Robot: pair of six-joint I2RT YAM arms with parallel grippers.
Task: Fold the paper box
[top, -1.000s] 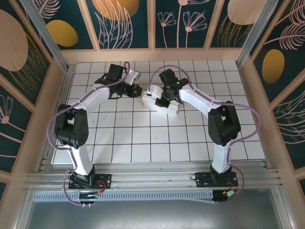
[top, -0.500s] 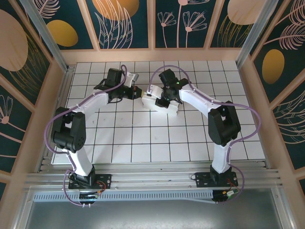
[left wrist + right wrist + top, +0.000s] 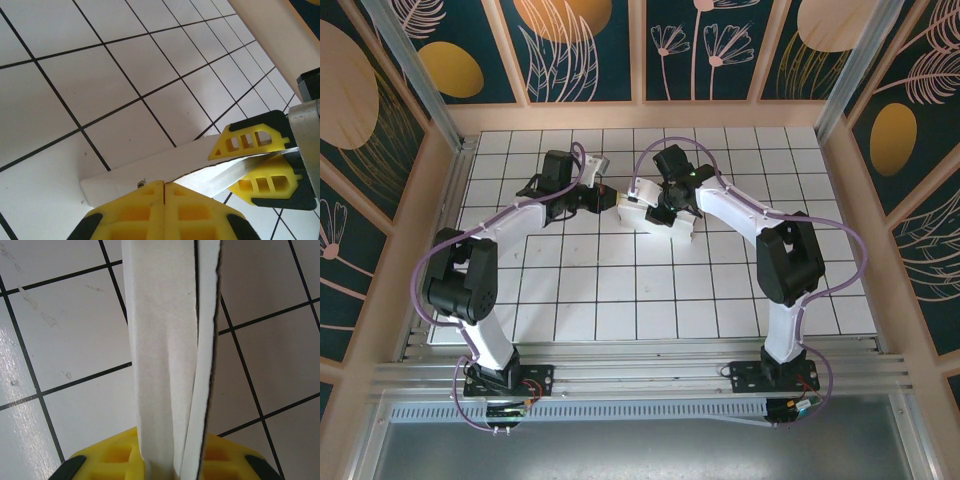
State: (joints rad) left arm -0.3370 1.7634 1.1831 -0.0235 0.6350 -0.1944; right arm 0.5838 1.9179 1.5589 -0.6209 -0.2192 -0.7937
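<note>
Clamping onto the paper box, right gripper pinched its edge; left gripper, fingers together, sat at its 9 o'clock end

The paper box is matt thin cardboard; the tiled table looks glossy

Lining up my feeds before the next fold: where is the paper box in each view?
Top external: paper box sits at far centre of the grid table.
Left wrist: paper box slants across lower centre.
Right wrist: paper box runs upright through mid-frame.
Shared landmark: the table's black grid lines.
</note>
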